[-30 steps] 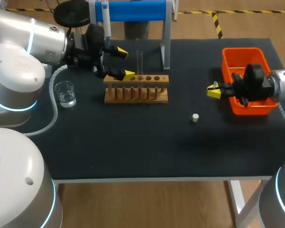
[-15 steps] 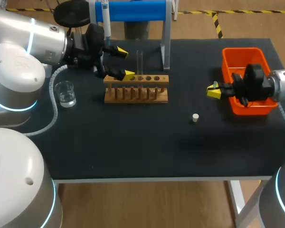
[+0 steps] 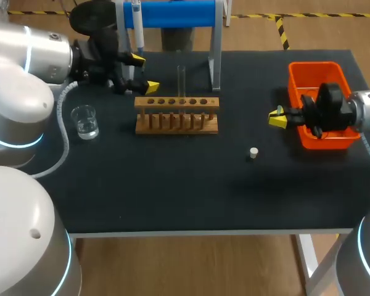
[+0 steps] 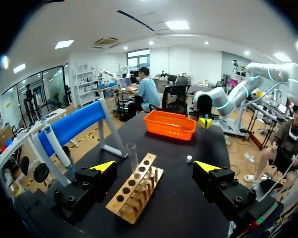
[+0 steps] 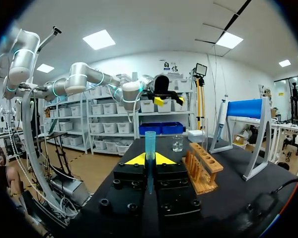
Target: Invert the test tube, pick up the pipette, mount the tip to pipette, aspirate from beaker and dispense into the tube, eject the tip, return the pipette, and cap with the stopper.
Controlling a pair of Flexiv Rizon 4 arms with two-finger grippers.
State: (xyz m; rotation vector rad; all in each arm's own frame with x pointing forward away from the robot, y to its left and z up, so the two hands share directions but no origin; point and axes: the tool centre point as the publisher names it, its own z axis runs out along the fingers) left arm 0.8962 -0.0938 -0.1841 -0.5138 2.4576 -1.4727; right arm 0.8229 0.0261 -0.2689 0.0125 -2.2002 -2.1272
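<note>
A clear test tube [image 3: 181, 82] stands upright in the wooden rack [image 3: 177, 115]. My left gripper [image 3: 144, 74] hovers open and empty to the left of the rack's back corner; in its wrist view the rack [image 4: 134, 191] and tube [image 4: 133, 159] lie ahead between the open fingers. The pipette [image 3: 135, 21] hangs on the blue stand [image 3: 172, 12]. My right gripper [image 3: 277, 117] sits beside the orange bin [image 3: 317, 74], shut on a blue pipette tip [image 5: 150, 145] that stands upright between its fingers. A glass beaker [image 3: 84, 121] stands at the left. The small white stopper [image 3: 253, 153] lies on the mat.
The orange bin [image 4: 170, 124] takes up the right back part of the table. The stand's grey legs [image 3: 215, 68] rise just behind the rack. A grey cable [image 3: 66, 142] trails from my left arm past the beaker.
My left gripper has drawn back to the left and a little away from the rack, still open. The right arm and the tip have not moved.
</note>
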